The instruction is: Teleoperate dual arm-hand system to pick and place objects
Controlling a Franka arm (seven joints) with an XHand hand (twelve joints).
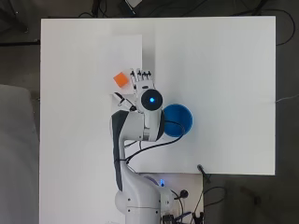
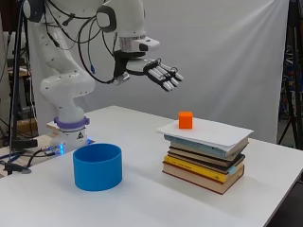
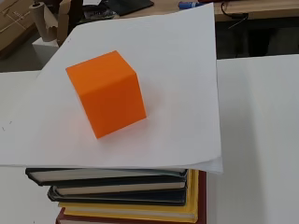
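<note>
Overhead view: we find the orange cube [image 1: 121,80] left of centre in the upper half of the frame, resting on a white sheet of paper [image 1: 126,56] that blends into the white table [image 1: 224,70]. We see the hand [image 1: 141,80] just right of the cube, fingers extended toward the top of the frame and holding nothing; from this angle we cannot tell whether hand and cube touch. A blue cup [image 1: 180,119] sits right of centre, partly covered by the arm. In the side view we confirm the hand [image 2: 158,72] is raised in the upper middle of the frame, fingers straight and slightly spread, pointing right and angled downward, clear of everything below. The cube [image 2: 185,120] stands lower and to the right of the fingertips, well apart from them, on the paper [image 2: 208,132] that covers a stack of books [image 2: 203,161] in the right half of the frame. The cup [image 2: 97,166] stands upright at lower left, open end up, apart from the stack. In the wrist view we see the cube [image 3: 106,93] in the upper left part, flat on the paper [image 3: 177,70], whose edges overhang the books [image 3: 121,191] beneath.
</note>
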